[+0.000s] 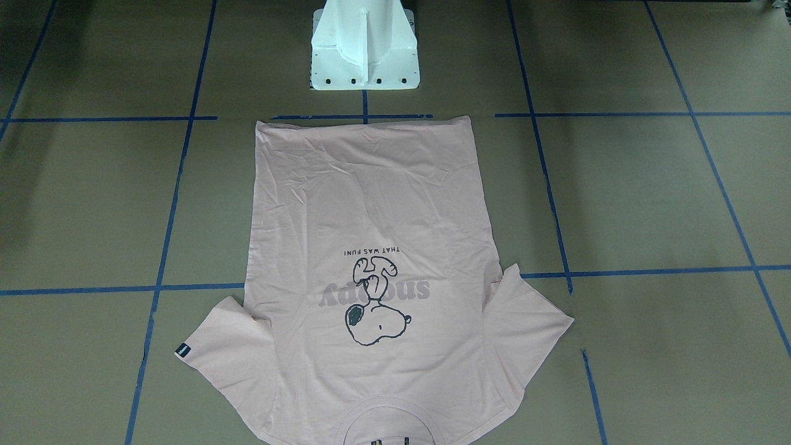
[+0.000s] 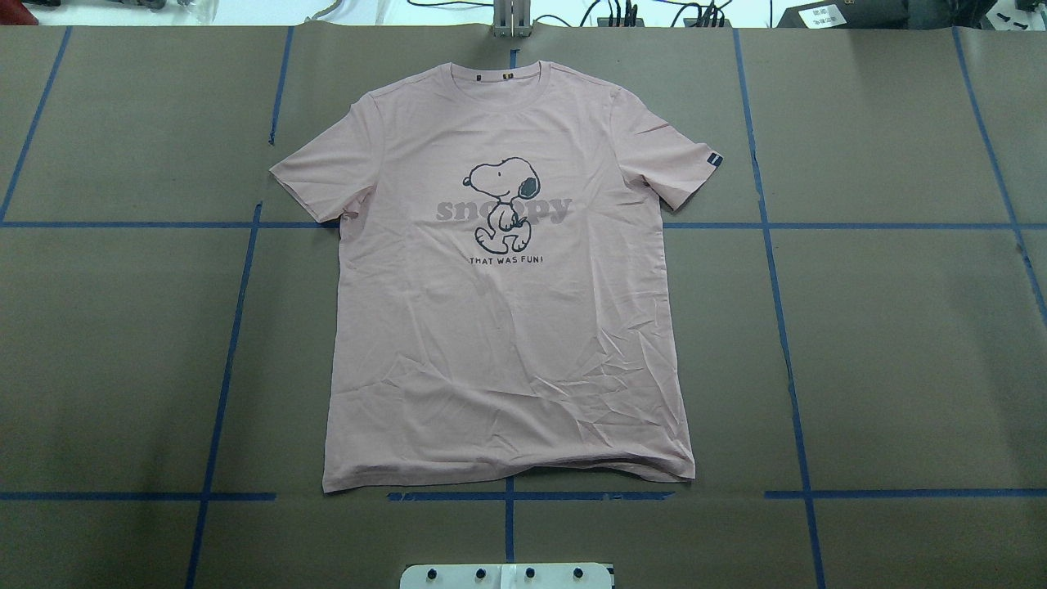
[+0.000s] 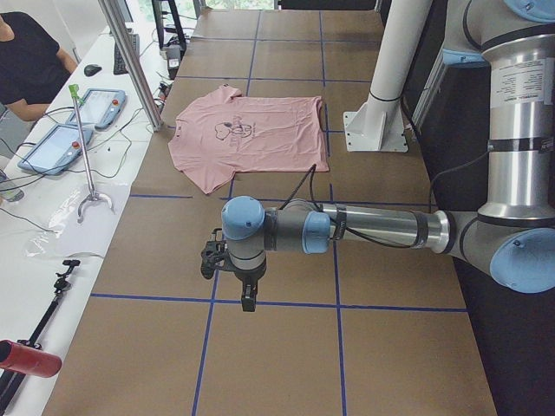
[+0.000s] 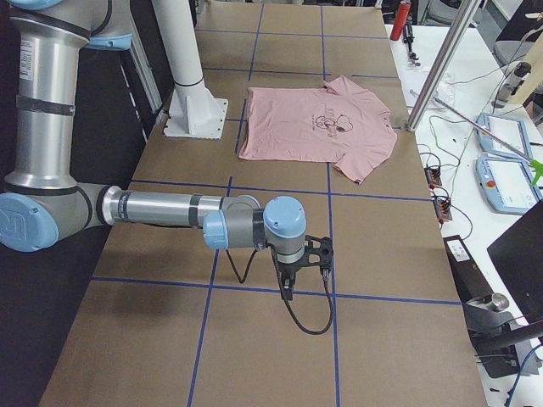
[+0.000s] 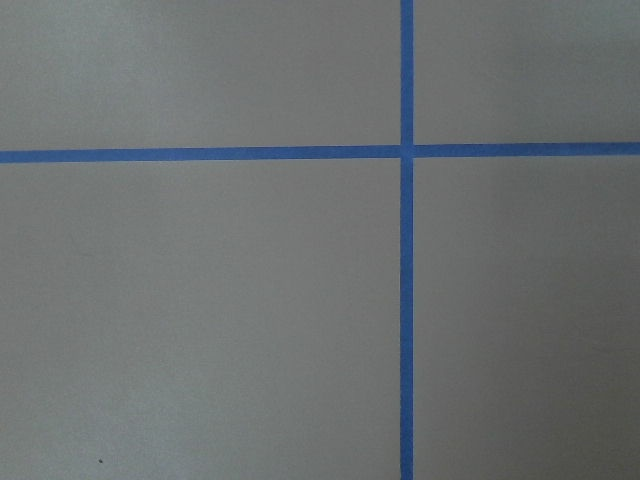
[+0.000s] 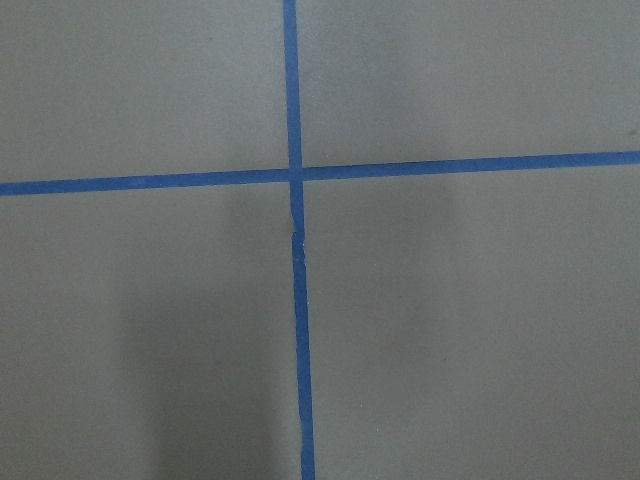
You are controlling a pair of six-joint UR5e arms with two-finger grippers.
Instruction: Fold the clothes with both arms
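Note:
The pale pink T-shirt (image 2: 507, 343) lies flat and spread out at the table's middle, print side up, with the cartoon dog (image 2: 503, 204) showing. Its collar (image 2: 507, 78) is at the far edge and its hem is near the pedestal. The black sleeve tag (image 2: 715, 159) is on the sleeve at the overhead view's right. The shirt also shows in the front-facing view (image 1: 371, 204) and both side views (image 3: 251, 143) (image 4: 318, 123). My left gripper (image 3: 247, 299) and right gripper (image 4: 287, 292) hang over bare table far from the shirt. I cannot tell whether either is open or shut.
The white pedestal base (image 1: 364, 49) stands just beyond the shirt's hem. Blue tape lines (image 2: 785, 343) grid the brown table, and both wrist views show only this. A side bench with tablets (image 3: 61, 143), a metal post (image 3: 130, 61) and a person (image 3: 26, 61) lies past the far edge.

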